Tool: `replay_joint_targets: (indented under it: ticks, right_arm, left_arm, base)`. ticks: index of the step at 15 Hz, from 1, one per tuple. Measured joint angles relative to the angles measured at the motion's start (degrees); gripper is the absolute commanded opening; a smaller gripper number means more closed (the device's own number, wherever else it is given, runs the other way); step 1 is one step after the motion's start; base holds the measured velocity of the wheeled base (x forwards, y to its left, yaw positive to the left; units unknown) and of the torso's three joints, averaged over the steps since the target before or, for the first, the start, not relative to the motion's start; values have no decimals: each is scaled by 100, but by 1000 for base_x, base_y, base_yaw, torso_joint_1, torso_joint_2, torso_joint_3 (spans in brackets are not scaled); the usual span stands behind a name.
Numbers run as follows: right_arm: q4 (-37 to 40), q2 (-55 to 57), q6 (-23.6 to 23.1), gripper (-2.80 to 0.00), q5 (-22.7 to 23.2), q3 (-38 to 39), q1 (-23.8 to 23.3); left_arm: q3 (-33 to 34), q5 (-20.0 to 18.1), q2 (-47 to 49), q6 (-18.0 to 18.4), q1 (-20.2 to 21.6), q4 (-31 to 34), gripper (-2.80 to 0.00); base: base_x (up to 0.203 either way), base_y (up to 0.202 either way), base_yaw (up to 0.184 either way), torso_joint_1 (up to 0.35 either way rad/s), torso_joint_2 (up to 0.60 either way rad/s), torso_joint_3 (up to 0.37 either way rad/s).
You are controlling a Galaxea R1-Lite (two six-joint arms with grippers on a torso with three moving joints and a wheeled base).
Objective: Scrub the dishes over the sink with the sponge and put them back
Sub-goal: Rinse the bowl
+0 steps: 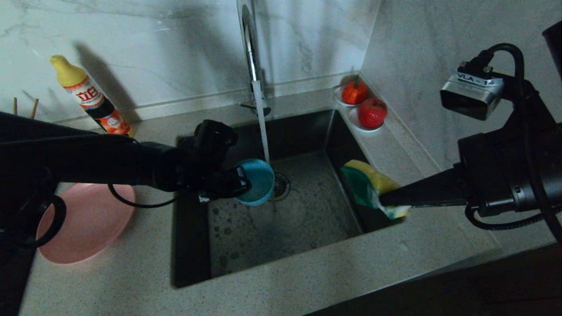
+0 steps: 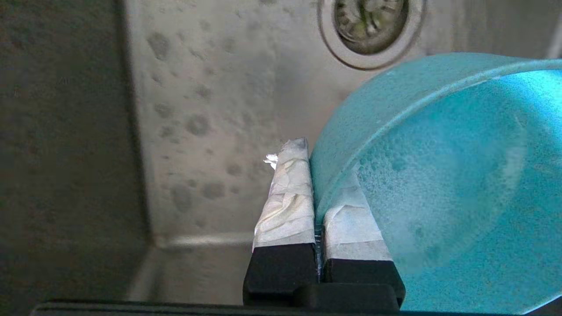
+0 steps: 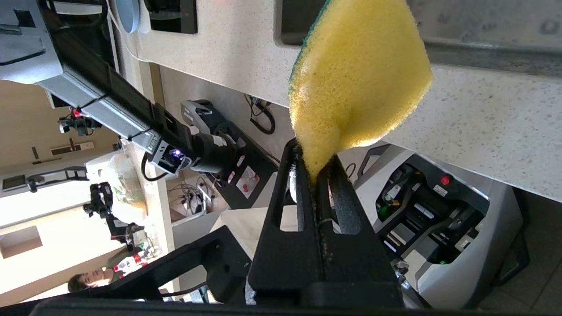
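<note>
**Bowl held under running water, sponge gripped at sink edge**

Water is seen falling in a thin stream from the chrome faucet [image 1: 252,48] into the stainless-steel sink [image 1: 246,245], whose floor is dotted with foam patches around the drain strainer [image 1: 281,186]. The teal-blue bowl [image 1: 257,182] is held tilted above the basin, just beside the stream, with its open face turned upward. Its rim is pinched by the left gripper [image 1: 239,184]: in the left wrist view the two tape-wrapped fingers [image 2: 287,197] are pressed together on the bowl's wall [image 2: 439,175], one outside and one inside, and soapy film is visible on the inner surface.

The yellow sponge [image 1: 373,186] with its green scouring face is clamped at one end by the right gripper [image 1: 393,202], over the right-hand rim of the sink. In the right wrist view the foam [image 3: 358,79] is squeezed thin between the closed black jaws.

The pink plate [image 1: 94,224] is lying on the countertop [image 1: 307,281] to the left of the sink, partly hidden by the left arm. A dish-soap bottle [image 1: 90,96] is leaning against the back wall, and an orange-red tomato and a red apple [image 1: 364,103] are set on small white saucers [image 1: 362,125] in the rear right corner. Two thin wooden chopstick tips [image 1: 24,107] are showing at the far left.
</note>
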Motion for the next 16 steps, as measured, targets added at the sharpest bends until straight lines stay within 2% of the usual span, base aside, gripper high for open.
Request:
replay_joint_targets:
  ticks: [5,8,16]
  right_arm:
    - [0,9,-46,-280,9,0,0]
    - [7,4,-46,-280,10,0,0]
    - [7,-7,-47,-280,10,11,0]
  left_arm:
    - [-439,-38,191,-157,-5,205,-280]
    - [-719,-36,348,-396,-2,365,-280]
    - [-794,-32,427,-456,-2,426,-280]
  base:
    - [0,0,0,0,0,0]
    - [0,0,0,0,0,0]
    - [0,0,0,0,0,0]
